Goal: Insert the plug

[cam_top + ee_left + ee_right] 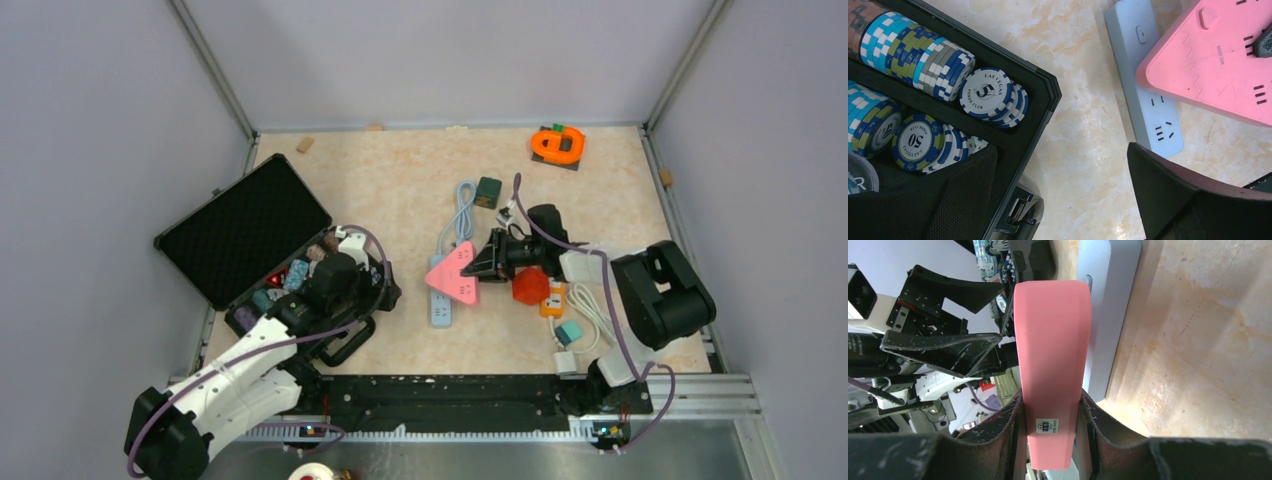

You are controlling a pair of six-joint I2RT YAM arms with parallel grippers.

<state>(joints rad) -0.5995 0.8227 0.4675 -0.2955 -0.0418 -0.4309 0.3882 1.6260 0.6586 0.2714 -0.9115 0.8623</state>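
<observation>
- Right wrist view: right jaws clenched on pink socket block [1052,355], centre frame, edge-on over light blue power strip [1110,300] (likely baring its sockets).
- Left jaws released, beside chip case [1048,85].

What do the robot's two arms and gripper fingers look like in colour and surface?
Both the left arm and the right arm have white links and black joints, with a purple cable along each. The fingers are black, flat and scuffed with pale scratches.
</observation>
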